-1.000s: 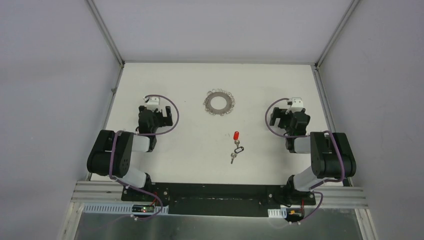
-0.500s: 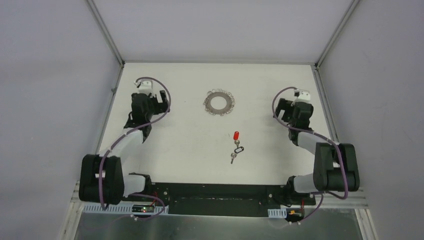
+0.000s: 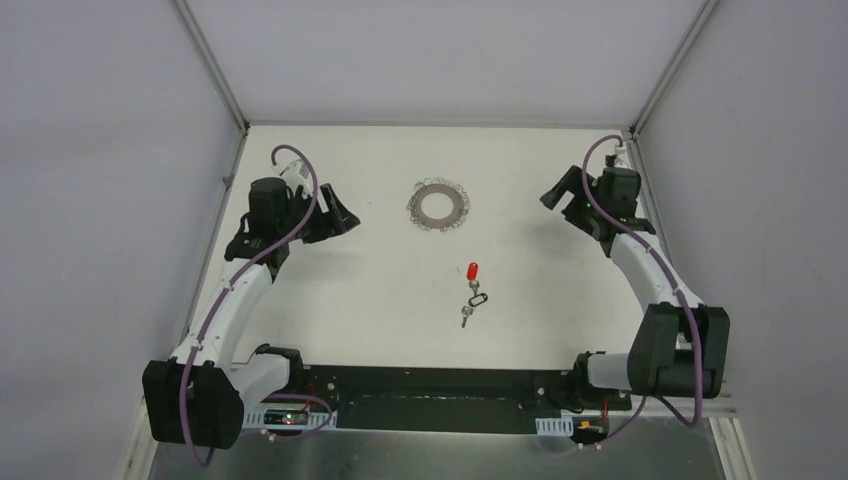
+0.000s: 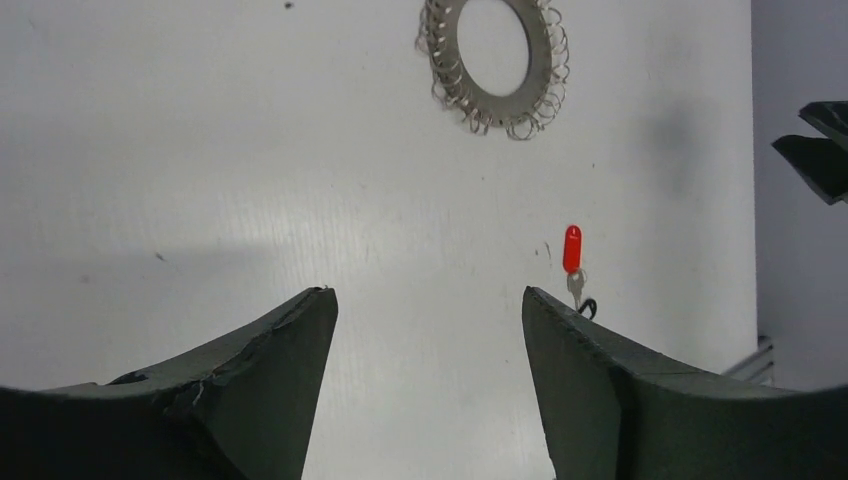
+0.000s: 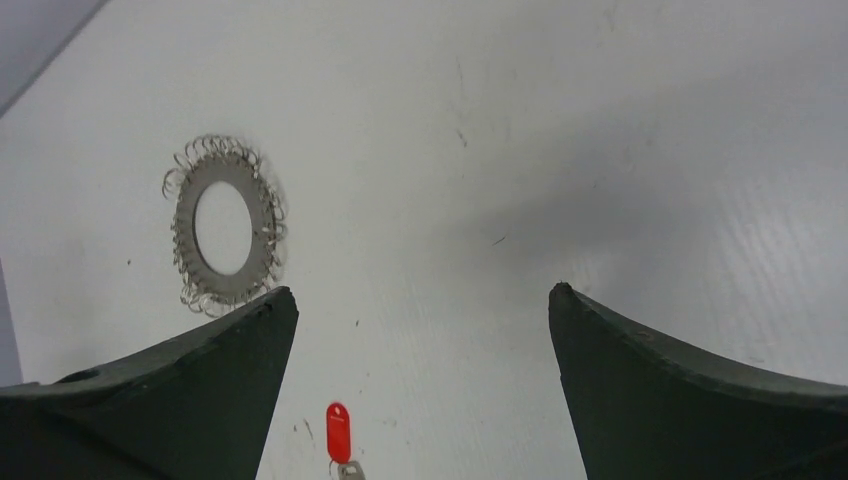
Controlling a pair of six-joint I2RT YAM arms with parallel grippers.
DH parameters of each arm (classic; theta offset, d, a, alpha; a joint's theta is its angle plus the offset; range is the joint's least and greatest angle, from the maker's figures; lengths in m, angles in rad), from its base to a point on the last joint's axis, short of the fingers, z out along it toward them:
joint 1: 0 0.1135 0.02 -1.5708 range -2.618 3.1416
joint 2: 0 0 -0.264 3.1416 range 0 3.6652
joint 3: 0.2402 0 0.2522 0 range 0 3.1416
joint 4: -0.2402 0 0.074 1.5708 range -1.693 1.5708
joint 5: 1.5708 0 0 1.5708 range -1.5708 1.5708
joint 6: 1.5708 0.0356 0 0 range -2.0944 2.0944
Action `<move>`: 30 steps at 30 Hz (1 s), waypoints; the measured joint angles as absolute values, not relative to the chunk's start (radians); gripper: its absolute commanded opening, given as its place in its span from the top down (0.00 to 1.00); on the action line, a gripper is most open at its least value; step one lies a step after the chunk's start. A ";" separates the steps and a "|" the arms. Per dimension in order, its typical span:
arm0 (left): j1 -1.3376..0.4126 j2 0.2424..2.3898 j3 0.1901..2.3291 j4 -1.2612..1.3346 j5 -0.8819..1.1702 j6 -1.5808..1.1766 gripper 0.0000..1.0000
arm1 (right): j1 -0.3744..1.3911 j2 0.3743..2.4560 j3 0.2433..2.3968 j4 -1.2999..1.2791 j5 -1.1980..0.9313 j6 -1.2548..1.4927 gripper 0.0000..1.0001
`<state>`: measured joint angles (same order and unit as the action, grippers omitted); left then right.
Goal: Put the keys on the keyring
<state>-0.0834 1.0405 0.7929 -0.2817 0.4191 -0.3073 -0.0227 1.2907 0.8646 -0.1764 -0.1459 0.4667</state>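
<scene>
The keys [image 3: 472, 271] lie flat mid-table: a red-headed key, a small dark loop and a small silver key in a line. The keyring [image 3: 419, 206], a silvery ring fringed with wire loops, lies farther back. My left gripper [image 3: 340, 212] hangs left of the keyring, open and empty, pointing right. My right gripper [image 3: 560, 205] hangs far right of it, open and empty. The left wrist view shows the keyring [image 4: 445, 50] ahead and the keys [image 4: 572, 250] beside the right finger of the left gripper [image 4: 427, 292]. The right wrist view shows the keyring [image 5: 184, 225] and keys [image 5: 338, 432] before the right gripper [image 5: 421, 289].
The white table [image 3: 540, 300] is walled by grey panels at left, right and back, with metal rails along the edges. The right gripper's dark fingers [image 4: 815, 150] show at the right edge of the left wrist view. Both arm bases sit on the black bar at the near edge.
Both arms have risen higher over the table. The left gripper swung to face right; the right one mostly just rose. Keys and keyring stayed put.
</scene>
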 measured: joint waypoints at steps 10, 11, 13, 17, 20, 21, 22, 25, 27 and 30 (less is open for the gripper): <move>-0.078 1.041 0.785 -0.450 0.448 -0.432 0.24 | 0.271 1.717 1.286 -0.419 -0.221 0.384 0.05; -0.077 1.035 0.781 -0.464 0.448 -0.439 0.25 | 0.316 1.765 1.349 -0.437 -0.217 0.363 0.08; -0.076 1.021 0.773 -0.485 0.446 -0.460 0.26 | 0.402 1.857 1.479 -0.490 -0.197 0.324 0.15; -0.076 0.999 0.753 -0.517 0.445 -0.509 0.30 | 0.518 2.028 1.705 -0.597 -0.160 0.268 0.25; -0.076 0.980 0.722 -0.534 0.448 -0.559 0.32 | 0.579 2.156 1.855 -0.665 -0.133 0.243 0.26; -0.076 0.975 0.708 -0.538 0.452 -0.576 0.32 | 0.594 2.199 1.903 -0.697 -0.123 0.237 0.26; -0.076 0.972 0.697 -0.543 0.456 -0.590 0.32 | 0.603 2.228 1.932 -0.715 -0.117 0.233 0.26; -0.076 0.966 0.672 -0.559 0.483 -0.631 0.34 | 0.616 2.312 2.014 -0.773 -0.104 0.226 0.26; -0.076 0.958 0.663 -0.561 0.506 -0.661 0.35 | 0.616 2.352 2.052 -0.800 -0.094 0.224 0.26; -0.076 0.937 0.661 -0.562 0.536 -0.703 0.37 | 0.614 2.389 2.085 -0.827 -0.088 0.222 0.26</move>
